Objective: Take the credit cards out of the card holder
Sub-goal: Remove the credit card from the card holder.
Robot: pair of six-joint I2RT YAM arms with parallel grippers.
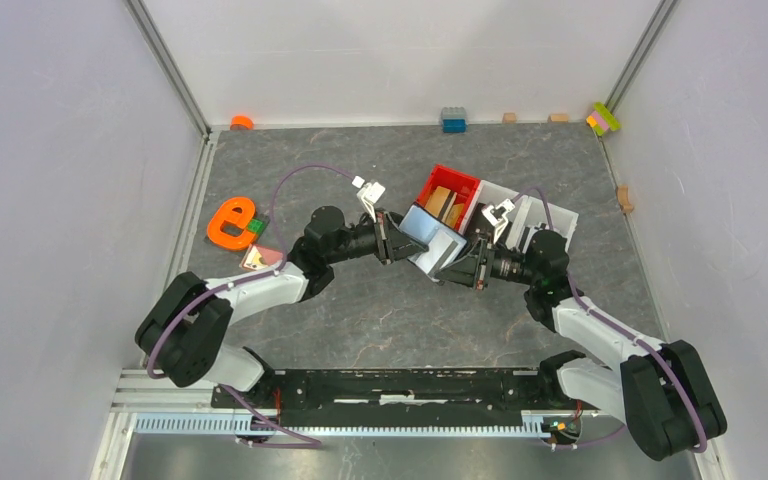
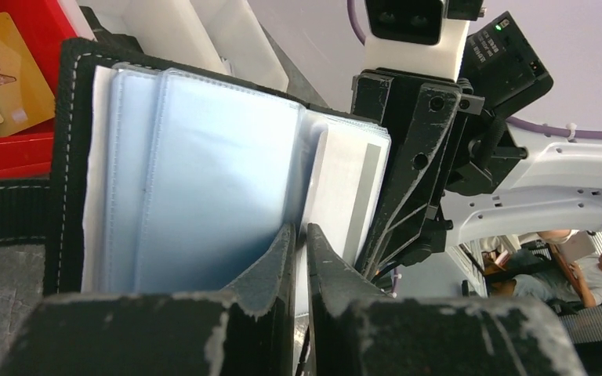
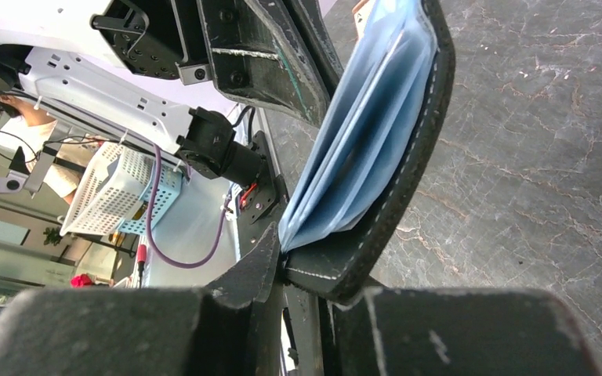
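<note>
The black card holder (image 1: 430, 240) hangs open in the air between my two grippers, its pale blue sleeves (image 2: 204, 180) fanned out. My left gripper (image 1: 392, 240) (image 2: 301, 239) is shut on the edge of a greyish-white credit card (image 2: 353, 196) with a grey stripe, still in the holder. My right gripper (image 1: 468, 262) (image 3: 302, 262) is shut on the holder's black cover (image 3: 407, 172) at its lower corner. A pinkish-copper credit card (image 1: 258, 258) lies on the table by the left arm.
A red bin (image 1: 455, 175) with gold and tan cards and white bins (image 1: 540, 215) stand just behind the holder. An orange letter e (image 1: 230, 222) with a green block (image 1: 256, 227) lies at the left. Small toys line the back wall.
</note>
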